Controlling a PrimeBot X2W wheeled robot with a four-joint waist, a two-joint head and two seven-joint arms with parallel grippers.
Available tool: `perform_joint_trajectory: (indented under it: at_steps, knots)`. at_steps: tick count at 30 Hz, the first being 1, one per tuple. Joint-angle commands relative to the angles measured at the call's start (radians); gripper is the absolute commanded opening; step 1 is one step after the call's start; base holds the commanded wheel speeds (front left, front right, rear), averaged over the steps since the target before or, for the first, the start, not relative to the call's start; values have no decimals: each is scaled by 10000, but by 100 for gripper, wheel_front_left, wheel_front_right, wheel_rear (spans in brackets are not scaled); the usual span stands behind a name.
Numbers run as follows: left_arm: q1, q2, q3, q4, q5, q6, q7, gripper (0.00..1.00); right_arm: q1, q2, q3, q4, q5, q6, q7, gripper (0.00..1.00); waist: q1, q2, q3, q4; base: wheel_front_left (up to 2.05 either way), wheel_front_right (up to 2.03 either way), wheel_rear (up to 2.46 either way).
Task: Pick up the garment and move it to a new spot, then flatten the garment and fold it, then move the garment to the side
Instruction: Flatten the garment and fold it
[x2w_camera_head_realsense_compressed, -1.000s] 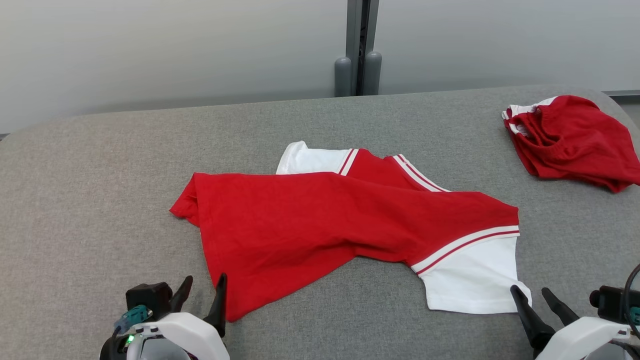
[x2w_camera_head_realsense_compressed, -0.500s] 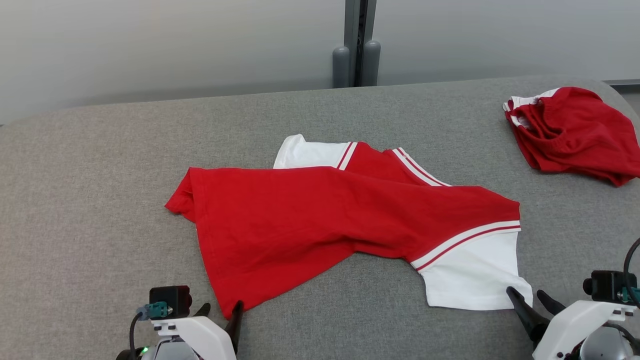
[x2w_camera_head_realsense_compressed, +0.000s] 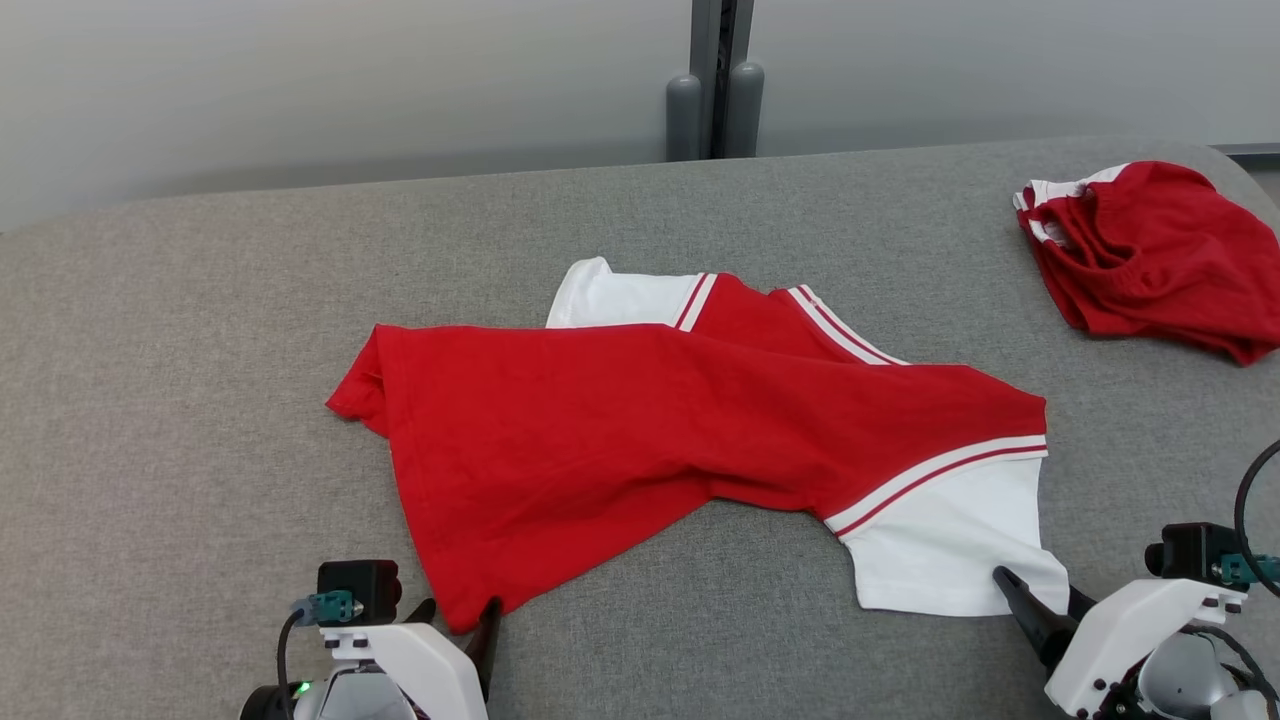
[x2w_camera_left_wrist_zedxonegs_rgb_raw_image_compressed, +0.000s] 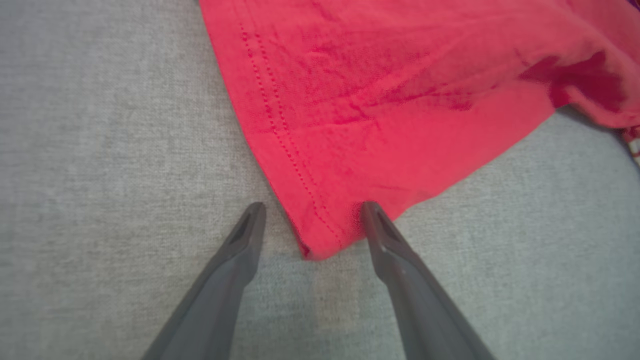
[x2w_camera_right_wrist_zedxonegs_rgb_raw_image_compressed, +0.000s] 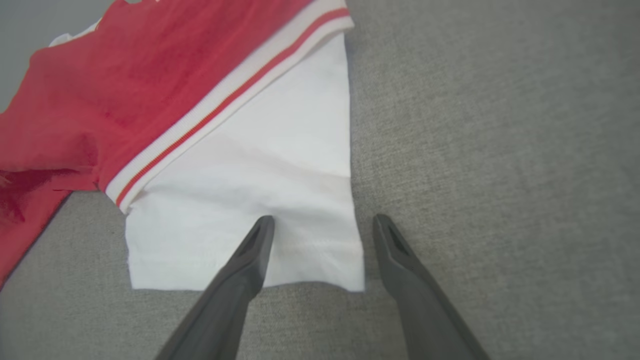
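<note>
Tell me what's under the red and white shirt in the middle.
The shirt lies on the grey surface, which shows all around it. Its red body folds over its own far part, where a white sleeve pokes out. Anything else beneath is covered.

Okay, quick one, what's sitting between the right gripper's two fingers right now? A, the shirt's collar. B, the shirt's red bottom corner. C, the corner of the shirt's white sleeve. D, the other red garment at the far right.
C: in the right wrist view the right gripper stands open, straddling the near corner of the white sleeve, one finger over the cloth and the other over the bare grey surface.
</note>
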Motion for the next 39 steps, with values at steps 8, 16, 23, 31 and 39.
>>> perform_joint_trajectory:
  at_steps: [8,16,23,31,39]
  knots:
    - [-12,-2,-301,263,-70,17,203,100,-303,330,200,433,-32,7,446,100,0,0,-49,34,0,0,0]
    - [-131,50,-305,326,-92,87,65,45,-456,299,486,649,247,7,417,0,0,0,-38,84,0,0,0]
    - [-188,111,-311,393,-157,40,-43,0,-495,127,652,734,446,6,116,0,0,0,-100,95,0,0,0]
    - [-178,220,-244,286,-214,51,-283,0,-544,-134,974,357,768,7,-680,0,0,0,-258,94,0,0,0]
    - [-3,525,42,-64,-286,178,-550,0,-361,-511,1278,-109,1092,7,-1429,0,0,0,-534,99,0,0,0]
